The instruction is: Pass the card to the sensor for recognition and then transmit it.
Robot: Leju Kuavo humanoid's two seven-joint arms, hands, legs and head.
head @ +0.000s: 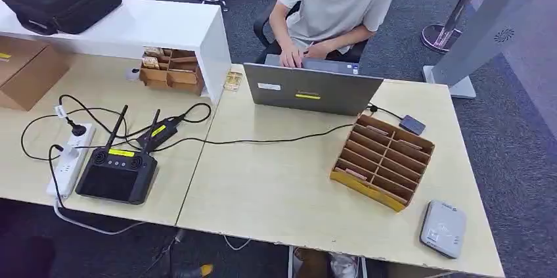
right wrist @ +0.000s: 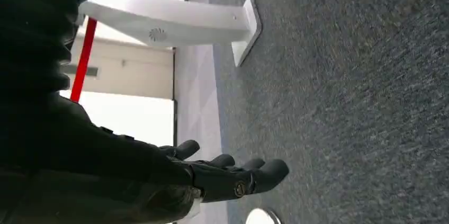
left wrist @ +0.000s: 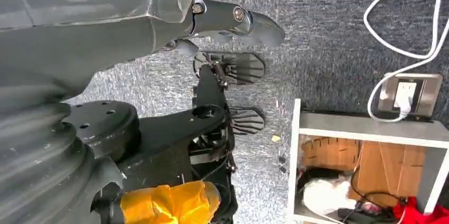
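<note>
We take the brown cardboard slotted organiser (head: 383,162), standing on the pale wood tabletop (head: 276,186), as our landmark. Thin tan cards (head: 355,174) lie in some of its slots, one near the yellow-taped front edge and others further back; they are small, and we cannot read them as more than flat strips running along the slots, so their long axis follows the dividers, slanting from the organiser's far-left toward its near-right. The grey rounded-square card sensor (head: 443,227) sits flat just beside the organiser's near-right corner, close to the tabletop's front edge. Beyond the organiser, a grey open laptop (head: 312,89) faces a seated person (head: 332,8) in a pale shirt, who has both hands at its keyboard. Both of our arms hang below the tabletop: the left hand (left wrist: 222,20) shows dark fingers extended over grey carpet with nothing in them, and the right hand (right wrist: 233,173) likewise has its fingers stretched out and apart, empty, over carpet. We judge the right hand the nearer one, since organiser and sensor both lie on that side, above and ahead of the fingers. No card rests on the sensor or in either hand, which would fit either a card yet to be drawn from the slots or one already read and passed on.
</note>
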